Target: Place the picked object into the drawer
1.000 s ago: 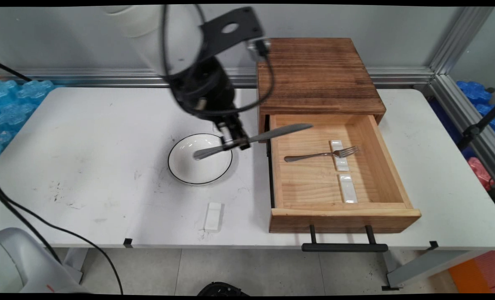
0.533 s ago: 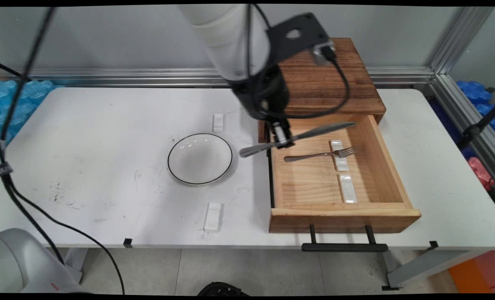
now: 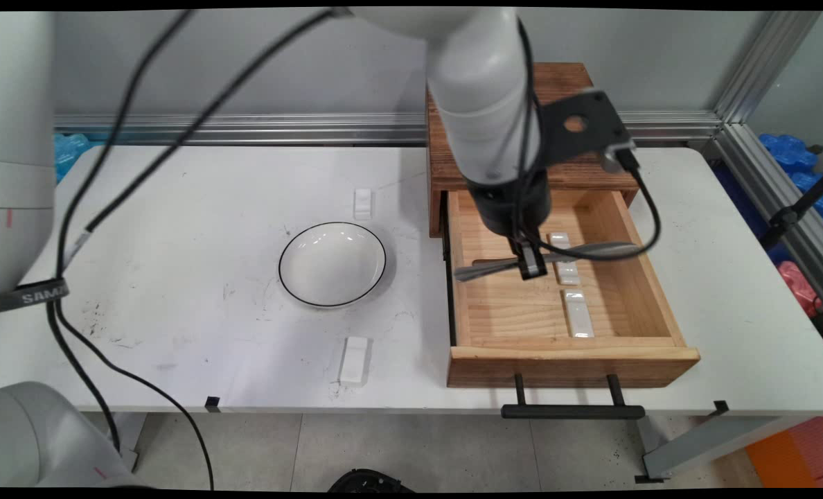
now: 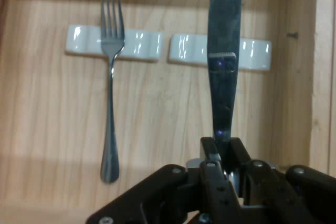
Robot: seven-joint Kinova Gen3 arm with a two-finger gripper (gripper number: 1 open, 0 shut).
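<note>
Main view: gripper (image 3: pixel 531 267) right of centre, over the open wooden drawer (image 3: pixel 633 277), pinching a table knife (image 3: pixel 612 248) that lies crosswise above the drawer floor. White bowl (image 3: pixel 332 263) sits mid-frame on the table (image 3: pixel 176 229), small white rests (image 3: pixel 354 360) near it. Fork mostly hidden behind the arm here

Hand view: gripper (image 4: pixel 224 148) clamped on knife (image 4: pixel 224 35), blade running to the top edge. Fork (image 4: pixel 111 87) fully visible at left, tines on one white rest (image 4: pixel 144 44); knife crosses over the second rest (image 4: pixel 252 53)

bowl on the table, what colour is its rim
Black: a thin line around the white bowl. The main view shows it best.
</note>
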